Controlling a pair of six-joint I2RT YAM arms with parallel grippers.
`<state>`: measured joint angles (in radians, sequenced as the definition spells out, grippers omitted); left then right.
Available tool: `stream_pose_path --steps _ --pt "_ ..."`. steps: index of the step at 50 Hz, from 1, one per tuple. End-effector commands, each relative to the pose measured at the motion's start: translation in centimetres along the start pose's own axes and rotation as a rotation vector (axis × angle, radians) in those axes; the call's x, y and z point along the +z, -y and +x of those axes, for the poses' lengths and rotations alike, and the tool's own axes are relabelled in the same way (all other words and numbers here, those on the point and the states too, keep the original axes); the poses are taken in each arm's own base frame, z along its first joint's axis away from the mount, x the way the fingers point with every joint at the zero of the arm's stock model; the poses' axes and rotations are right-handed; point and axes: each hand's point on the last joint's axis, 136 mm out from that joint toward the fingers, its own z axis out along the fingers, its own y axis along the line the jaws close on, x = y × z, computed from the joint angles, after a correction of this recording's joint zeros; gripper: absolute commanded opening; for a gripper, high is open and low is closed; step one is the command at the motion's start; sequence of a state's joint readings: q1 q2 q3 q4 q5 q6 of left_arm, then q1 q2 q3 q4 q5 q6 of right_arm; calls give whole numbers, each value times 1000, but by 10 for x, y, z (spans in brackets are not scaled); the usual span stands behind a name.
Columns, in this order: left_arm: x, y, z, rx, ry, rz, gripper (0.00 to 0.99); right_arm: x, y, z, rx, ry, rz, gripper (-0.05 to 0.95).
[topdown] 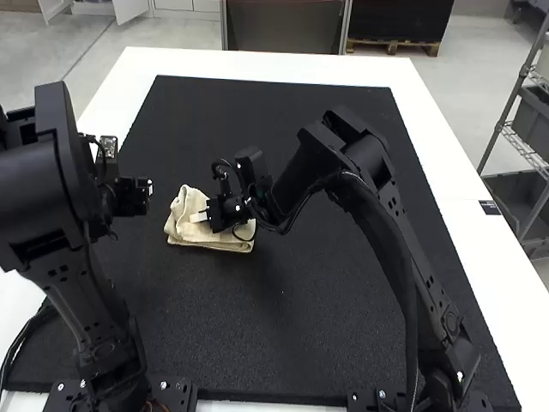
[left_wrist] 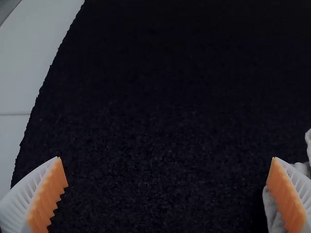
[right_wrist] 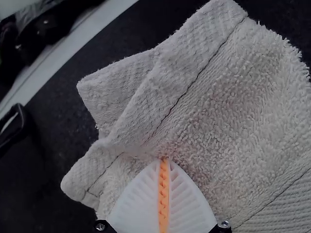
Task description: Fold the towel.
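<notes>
Left arm: black, jointed, standing at the left of the high view (topdown: 81, 300), its upper links the nearest thing there; its front end is at the towel's left side.
Right arm: black, jointed, with a cable along it (topdown: 407, 227), rising from the near right and bent over toward the left, so that its front end is above the towel.
Left pincer: white ribbed fingers with orange ridged pads; in the high view its black mount (topdown: 130, 197) is just left of the towel. In the left wrist view the pincer (left_wrist: 168, 158) is wide open, with black mat between the fingers.
Towel: cream terry cloth with flat-woven bands and stitched seams (topdown: 193, 237), lying on the mat left of its middle, folded over into a small, thick, uneven bundle. Layered edges run along the near side; the left part stands up in a loose fold. In the right wrist view, a broad flap of looped pile lies next to a smooth band, with corners poking out unevenly. In the left wrist view, a pale part of it shows behind and beside one finger; whether they touch, I cannot tell.
Right pincer: white ribbed fingers (topdown: 199, 217), closed, the orange pads together and the tips against the top of the towel; whether any cloth is caught between them, I cannot tell.
Mat: black, rough-textured, rectangular (topdown: 300, 309), under the towel and reaching well past it to the far side.
Desk: smooth and white (topdown: 300, 63), showing as a border around the mat, its far strip farthest off.
</notes>
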<state>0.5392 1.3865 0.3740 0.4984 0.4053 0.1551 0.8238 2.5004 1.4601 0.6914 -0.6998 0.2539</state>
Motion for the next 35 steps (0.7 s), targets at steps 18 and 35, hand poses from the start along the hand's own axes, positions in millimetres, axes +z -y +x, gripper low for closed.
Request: stream_pose_path --steps 18,35 --pt "0 3 2 -19 3 17 967 -12 -22 -47 1 72 -39 -20" --pt "0 4 0 -18 7 19 967 -57 -59 -115 -47 173 -61 -18"
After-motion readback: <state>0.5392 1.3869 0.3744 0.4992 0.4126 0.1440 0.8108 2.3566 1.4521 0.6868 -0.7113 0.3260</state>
